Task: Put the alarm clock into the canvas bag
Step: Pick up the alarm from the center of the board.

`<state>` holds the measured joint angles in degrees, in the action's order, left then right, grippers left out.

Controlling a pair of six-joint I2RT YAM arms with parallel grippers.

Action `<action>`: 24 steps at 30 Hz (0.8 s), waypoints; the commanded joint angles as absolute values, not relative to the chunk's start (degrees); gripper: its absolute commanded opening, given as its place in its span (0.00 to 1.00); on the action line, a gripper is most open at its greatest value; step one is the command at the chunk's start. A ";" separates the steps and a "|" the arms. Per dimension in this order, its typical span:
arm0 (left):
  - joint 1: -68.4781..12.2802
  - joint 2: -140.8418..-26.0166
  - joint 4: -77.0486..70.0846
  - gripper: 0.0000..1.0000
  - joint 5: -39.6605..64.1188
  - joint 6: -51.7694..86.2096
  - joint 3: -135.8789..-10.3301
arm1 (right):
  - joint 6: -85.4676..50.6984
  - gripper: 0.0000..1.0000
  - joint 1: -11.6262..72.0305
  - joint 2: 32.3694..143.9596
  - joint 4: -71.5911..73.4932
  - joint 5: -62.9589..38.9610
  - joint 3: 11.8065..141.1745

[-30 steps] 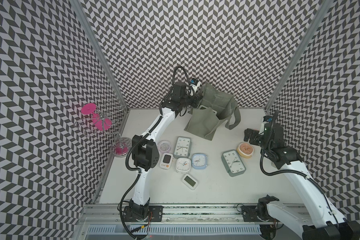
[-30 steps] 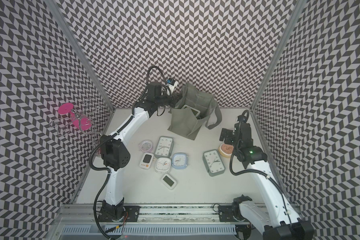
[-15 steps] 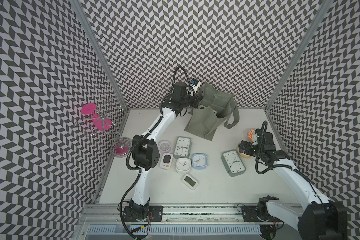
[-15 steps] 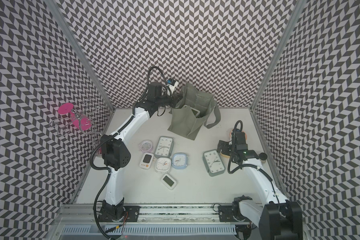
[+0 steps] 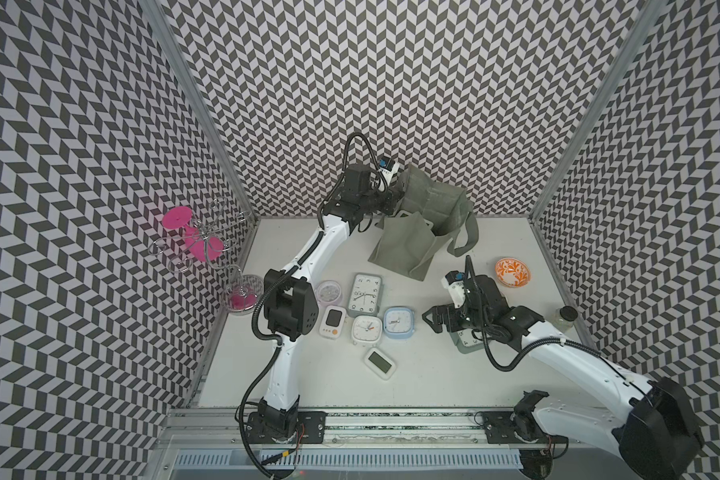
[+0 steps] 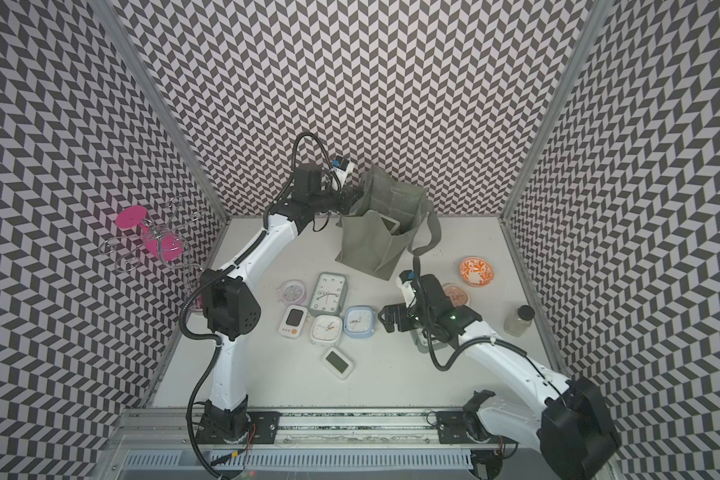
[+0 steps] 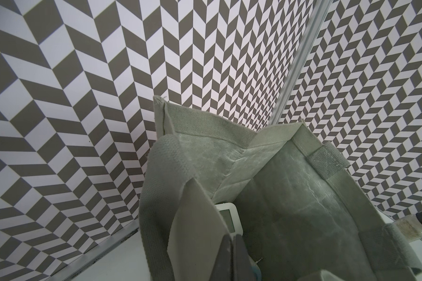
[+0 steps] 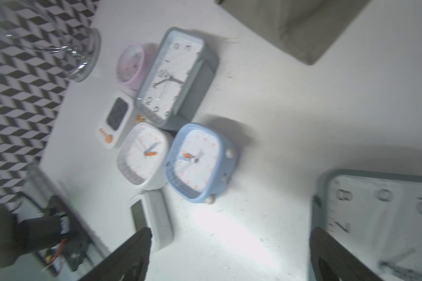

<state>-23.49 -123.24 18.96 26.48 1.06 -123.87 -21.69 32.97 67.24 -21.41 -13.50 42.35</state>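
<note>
The grey-green canvas bag [image 5: 408, 245] [image 6: 366, 245] stands at the back of the table. My left gripper [image 5: 395, 195] [image 7: 233, 255] is shut on its near rim and holds the mouth apart. A white digital clock [image 7: 227, 216] lies inside. My right gripper [image 5: 433, 322] [image 8: 229, 255] hangs open just above the table with nothing between its fingers. One alarm clock, grey-green and rectangular [image 5: 468, 343] [image 8: 380, 219], lies mostly under that wrist, beside one finger. Several more clocks lie mid-table, among them a large grey one [image 5: 366, 294], a blue one [image 5: 398, 322] and a white one [image 5: 366, 328].
An orange patterned bowl [image 5: 512, 271] and a small jar [image 5: 564, 318] stand at the right. A pinkish round tub [image 6: 456, 295] sits behind the right wrist. A wire stand with a pink piece [image 5: 192, 237] rises over a glass dish [image 5: 242, 295] at the left wall.
My right arm has swung from the back right toward the middle and come down over the grey-green clock, its fingers now pointing at the clock cluster. The left arm and bag have not moved.
</note>
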 commanded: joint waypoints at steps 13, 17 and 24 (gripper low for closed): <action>-23.29 -123.91 17.05 0.00 28.39 1.41 -126.29 | -42.54 0.72 33.40 78.55 4.63 -27.71 36.10; -23.20 -123.92 16.96 0.00 28.56 1.48 -126.22 | -43.70 0.66 33.39 81.12 7.56 -28.41 34.74; -23.12 -124.05 16.94 0.00 28.56 1.58 -126.26 | -45.63 0.67 33.37 84.64 11.49 -29.52 32.92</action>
